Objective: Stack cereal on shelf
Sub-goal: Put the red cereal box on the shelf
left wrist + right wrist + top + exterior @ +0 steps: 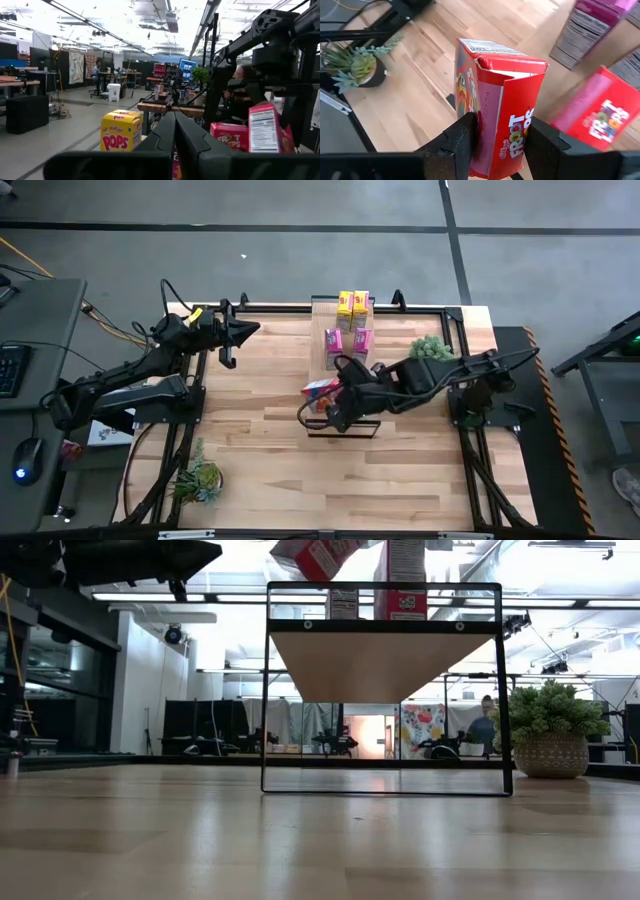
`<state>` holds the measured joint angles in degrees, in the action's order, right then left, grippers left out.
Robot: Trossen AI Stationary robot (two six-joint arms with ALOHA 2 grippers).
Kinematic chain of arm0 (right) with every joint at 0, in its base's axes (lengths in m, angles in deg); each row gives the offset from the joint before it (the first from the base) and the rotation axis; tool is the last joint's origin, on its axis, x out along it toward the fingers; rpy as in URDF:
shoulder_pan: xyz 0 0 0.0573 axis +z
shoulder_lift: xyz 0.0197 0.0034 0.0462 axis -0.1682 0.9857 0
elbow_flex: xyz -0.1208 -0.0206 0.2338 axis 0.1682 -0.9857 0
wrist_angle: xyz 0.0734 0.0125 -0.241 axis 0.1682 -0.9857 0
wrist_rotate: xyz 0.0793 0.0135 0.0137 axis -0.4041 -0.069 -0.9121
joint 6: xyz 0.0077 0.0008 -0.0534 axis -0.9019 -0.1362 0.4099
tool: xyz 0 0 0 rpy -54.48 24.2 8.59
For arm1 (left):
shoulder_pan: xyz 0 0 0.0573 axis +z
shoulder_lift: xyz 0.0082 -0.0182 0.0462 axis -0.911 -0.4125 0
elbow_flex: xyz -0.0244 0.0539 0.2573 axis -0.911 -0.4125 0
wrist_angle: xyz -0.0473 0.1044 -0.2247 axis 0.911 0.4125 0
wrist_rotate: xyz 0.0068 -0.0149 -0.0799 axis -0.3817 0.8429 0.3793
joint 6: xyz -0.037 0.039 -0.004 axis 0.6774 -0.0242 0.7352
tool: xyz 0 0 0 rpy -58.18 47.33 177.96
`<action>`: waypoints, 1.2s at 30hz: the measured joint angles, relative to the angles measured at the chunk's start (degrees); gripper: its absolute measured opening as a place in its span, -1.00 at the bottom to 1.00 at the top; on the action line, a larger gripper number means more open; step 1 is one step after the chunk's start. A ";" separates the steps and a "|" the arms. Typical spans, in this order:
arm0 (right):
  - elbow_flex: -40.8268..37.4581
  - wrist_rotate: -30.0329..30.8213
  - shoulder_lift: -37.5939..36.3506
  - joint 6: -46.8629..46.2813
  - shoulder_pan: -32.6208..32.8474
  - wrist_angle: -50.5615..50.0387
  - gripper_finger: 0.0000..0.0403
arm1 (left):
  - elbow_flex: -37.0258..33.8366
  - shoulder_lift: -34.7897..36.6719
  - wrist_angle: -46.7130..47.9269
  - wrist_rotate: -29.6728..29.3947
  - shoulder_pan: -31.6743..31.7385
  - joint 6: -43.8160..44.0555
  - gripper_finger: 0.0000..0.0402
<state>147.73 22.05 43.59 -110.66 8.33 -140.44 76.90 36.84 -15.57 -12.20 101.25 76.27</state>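
Holding item one: right gripper (497, 137), fingers clamped on either side of a red cereal box (500, 107), tilted, "Froot" lettering visible on its front panel. In the high view this right gripper (335, 412) sits at the near end of the shelf (345, 360), with the held red box (320, 390) at the shelf's left edge.

Item two: second red cereal box (597, 117), lying beside the held one in the right wrist view, same lettering; whether it rests on the shelf surface cannot be told from that view.

Item three: two magenta-purple boxes (347, 340), standing side by side on the middle of the shelf.

Item four: two yellow boxes (353, 303), standing side by side at the far end of the shelf, close to the table's (260, 450) far edge. One yellow box (120, 131) shows in the left wrist view with "Pops" on its face.

Item five: shelf, light-wood plank in a thin black frame (385, 690); seen from the low view, the plank is raised above the tabletop with boxes showing on top.

Item six: left gripper (240, 332), at the far left part of the table, well apart from the shelf, fingers together.

Item seven: potted plant (432, 348) just right of the shelf; another plant (200, 478) near the front left corner.
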 joint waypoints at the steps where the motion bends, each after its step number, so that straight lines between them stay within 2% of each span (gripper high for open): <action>1: 0.02 0.06 0.10 0.06 -0.02 -0.20 -0.29 | 0.00 0.00 -0.01 -0.01 0.00 0.04 -1.00; 8: 0.00 1.04 0.37 -0.06 0.50 -1.77 -0.29 | 0.00 0.00 -0.01 -0.01 0.00 0.54 -1.00; 12: 0.04 3.62 0.61 -0.25 0.48 -3.72 -0.29 | 0.00 0.00 0.01 -0.01 0.00 0.57 -1.00; 20: 0.04 0.21 3.57 1.69 0.53 -4.73 -0.29 | 0.00 0.00 0.06 -0.01 -0.02 0.57 -1.00; 36: 0.02 0.84 4.61 2.75 0.33 -3.97 -0.27 | 0.00 0.00 0.19 -0.01 -0.04 1.44 -1.00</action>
<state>147.75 22.89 48.20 -107.92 8.66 -144.41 76.90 36.84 -15.39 -12.21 101.21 77.71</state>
